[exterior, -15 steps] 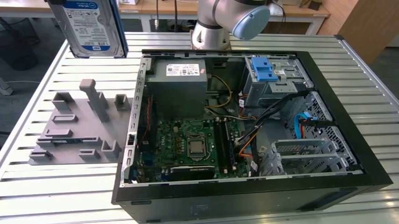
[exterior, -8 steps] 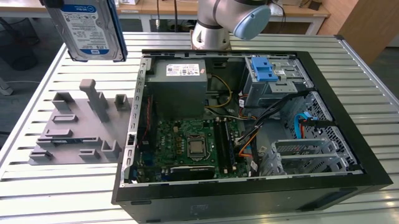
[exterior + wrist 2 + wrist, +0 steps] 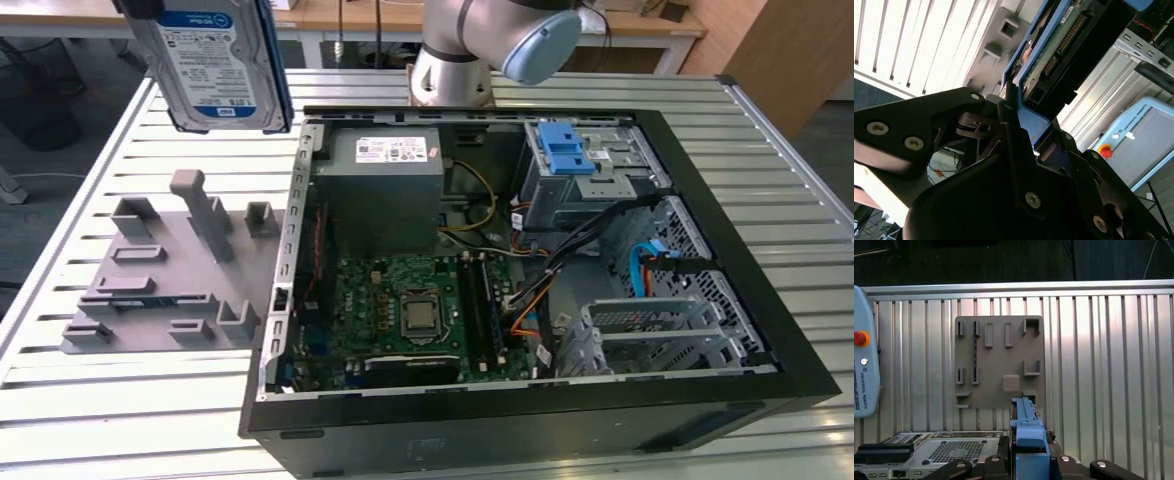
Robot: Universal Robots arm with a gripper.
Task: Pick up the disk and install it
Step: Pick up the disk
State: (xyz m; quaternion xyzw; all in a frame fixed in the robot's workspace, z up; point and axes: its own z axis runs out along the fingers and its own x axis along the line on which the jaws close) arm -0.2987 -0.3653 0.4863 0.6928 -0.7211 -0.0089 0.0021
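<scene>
High above the grey fixture plate (image 3: 160, 290), to the exterior view's left of the open computer case (image 3: 534, 435), the disk (image 3: 220, 65) is held nearly upright in the air, its label turned toward the camera. In the first wrist view, the gripper (image 3: 1030, 447) is seen with its jaws clenched on the disk's blue carrier frame (image 3: 1029, 427), and the plate is seen lying on the slatted metal table (image 3: 1104, 365) well below.

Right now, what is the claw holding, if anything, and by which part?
The disk, gripped by the claw at its upper end, across the blue-framed edges.
</scene>
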